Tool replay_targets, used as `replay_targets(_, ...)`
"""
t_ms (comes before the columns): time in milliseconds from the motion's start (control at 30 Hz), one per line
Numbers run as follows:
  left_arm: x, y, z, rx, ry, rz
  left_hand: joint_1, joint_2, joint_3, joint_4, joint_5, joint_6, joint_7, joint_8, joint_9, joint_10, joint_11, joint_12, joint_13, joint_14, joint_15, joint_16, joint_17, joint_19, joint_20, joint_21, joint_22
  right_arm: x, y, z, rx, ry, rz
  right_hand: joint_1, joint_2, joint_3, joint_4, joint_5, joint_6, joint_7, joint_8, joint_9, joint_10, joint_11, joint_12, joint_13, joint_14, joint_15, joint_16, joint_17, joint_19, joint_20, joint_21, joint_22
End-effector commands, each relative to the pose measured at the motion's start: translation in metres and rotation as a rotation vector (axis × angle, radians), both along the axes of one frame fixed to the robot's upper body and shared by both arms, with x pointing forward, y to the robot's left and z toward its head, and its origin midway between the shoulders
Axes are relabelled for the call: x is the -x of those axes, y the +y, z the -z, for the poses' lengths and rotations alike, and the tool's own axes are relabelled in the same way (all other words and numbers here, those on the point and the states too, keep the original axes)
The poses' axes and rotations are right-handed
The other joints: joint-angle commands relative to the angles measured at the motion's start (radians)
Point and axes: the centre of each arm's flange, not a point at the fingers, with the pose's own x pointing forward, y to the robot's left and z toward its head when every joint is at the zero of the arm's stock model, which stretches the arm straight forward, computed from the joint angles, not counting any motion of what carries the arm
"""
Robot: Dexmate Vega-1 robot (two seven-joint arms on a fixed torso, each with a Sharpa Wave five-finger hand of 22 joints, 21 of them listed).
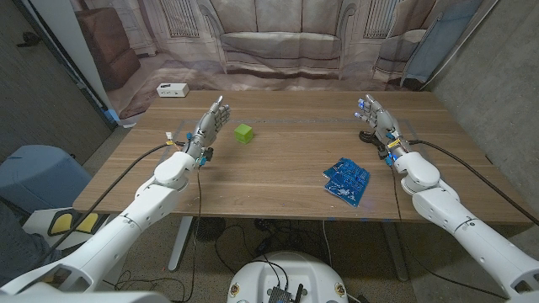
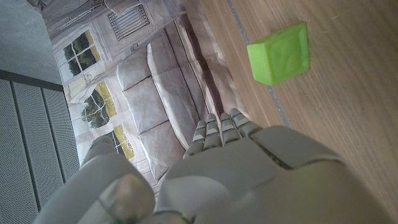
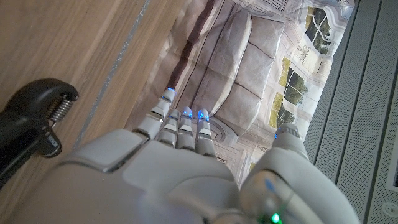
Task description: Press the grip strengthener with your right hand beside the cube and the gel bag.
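The black grip strengthener (image 1: 368, 139) lies on the table just inside my right hand (image 1: 376, 117); its spring and handles (image 3: 34, 127) show close beside that hand in the right wrist view. My right hand (image 3: 186, 168) stands with fingers extended and apart, holding nothing. A green cube (image 1: 243, 133) sits left of the table's middle, a short way right of my left hand (image 1: 210, 120), and appears as a lime cube (image 2: 281, 53) in the left wrist view. My left hand (image 2: 236, 168) is open and empty. The blue gel bag (image 1: 347, 179) lies flat nearer the front, right of centre.
A white power strip (image 1: 172, 89) rests at the table's far left corner. A printed backdrop of a sofa (image 1: 278, 42) hangs behind the table. Bare wood (image 1: 278, 160) lies between the cube, the bag and the strengthener.
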Motion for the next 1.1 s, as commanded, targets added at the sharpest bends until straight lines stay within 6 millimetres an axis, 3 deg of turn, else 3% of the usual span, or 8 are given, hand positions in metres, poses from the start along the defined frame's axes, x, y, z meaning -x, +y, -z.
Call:
replay_targets(33, 0.008, 0.0, 0.001, -0.009, -0.021, 0.005, 0.011, 0.001, 0.002, -0.009, 0.003, 0.013, 0.0, 0.009, 0.003, 0.014, 0.002, 0.005, -0.001, 0.011, 0.001, 0.004, 0.003, 0.013, 0.002, 0.004, 0.003, 0.018, -0.017, -0.007, 0.042, -0.027, 0.068, 0.015, 0.005, 0.009, -0.004, 0.0, -0.011, -0.001, -0.003, 0.003, 0.003, -0.004, 0.001, 0.003, 0.007, 0.0, 0.001, 0.003, 0.014, 0.0, -0.004, 0.001)
replay_targets(367, 0.011, 0.001, -0.001, -0.022, -0.032, 0.004, 0.015, 0.002, 0.002, -0.013, 0.001, 0.022, 0.002, 0.01, 0.003, 0.025, 0.006, 0.007, -0.003, 0.02, 0.002, 0.004, 0.003, 0.02, 0.005, 0.003, 0.003, 0.028, -0.028, -0.011, 0.065, -0.038, 0.109, 0.025, 0.004, 0.012, -0.008, 0.0, -0.018, -0.005, -0.005, 0.003, 0.001, -0.006, -0.003, 0.004, 0.01, 0.002, -0.002, 0.002, 0.016, 0.002, -0.006, 0.001)
replay_targets(667, 0.001, -0.004, -0.004, -0.016, -0.008, -0.004, 0.019, 0.004, 0.003, -0.015, 0.0, 0.03, 0.005, 0.01, 0.003, 0.032, 0.007, 0.008, -0.005, 0.027, 0.001, 0.004, 0.003, 0.024, 0.005, 0.002, 0.003, 0.037, -0.045, -0.013, 0.086, -0.033, 0.14, 0.032, 0.003, 0.014, -0.011, 0.0, -0.02, -0.005, -0.005, 0.003, -0.002, -0.008, -0.005, 0.004, 0.008, 0.001, -0.004, 0.002, 0.016, 0.002, -0.008, 0.001)
replay_targets(800, -0.004, -0.004, -0.004, 0.016, 0.021, -0.013, 0.024, 0.006, 0.003, -0.019, -0.001, 0.044, 0.006, 0.011, 0.003, 0.052, 0.011, 0.013, -0.007, 0.049, 0.0, 0.007, 0.003, 0.055, 0.008, 0.009, 0.003, 0.036, -0.053, -0.014, 0.089, -0.032, 0.14, 0.053, 0.015, 0.025, -0.016, 0.0, -0.007, -0.028, 0.001, 0.002, 0.004, -0.027, -0.006, 0.004, 0.01, -0.002, -0.007, 0.001, 0.016, 0.003, -0.012, 0.001)
replay_targets(900, -0.002, -0.009, -0.006, 0.018, 0.029, -0.019, 0.025, 0.006, 0.003, -0.02, -0.001, 0.047, 0.008, 0.011, 0.003, 0.057, 0.013, 0.014, -0.007, 0.053, 0.001, 0.007, 0.003, 0.061, 0.009, 0.009, 0.003, 0.033, -0.058, -0.015, 0.09, -0.035, 0.128, 0.064, 0.02, 0.03, -0.018, 0.0, 0.018, -0.043, 0.009, 0.002, -0.002, -0.024, -0.009, 0.004, 0.005, -0.001, -0.011, 0.001, 0.01, 0.004, -0.016, 0.001)
replay_targets(1100, 0.008, -0.024, -0.012, 0.009, 0.028, -0.047, 0.027, 0.007, 0.003, -0.022, -0.002, 0.055, 0.01, 0.012, 0.003, 0.054, 0.015, 0.012, -0.008, 0.055, -0.001, 0.006, 0.003, 0.061, 0.009, 0.008, 0.003, 0.032, -0.068, -0.014, 0.082, -0.048, 0.114, 0.081, 0.031, 0.04, -0.019, 0.002, 0.02, -0.037, 0.005, 0.002, -0.027, -0.02, -0.019, 0.004, -0.009, -0.003, -0.019, 0.001, 0.0, -0.001, -0.022, 0.001)
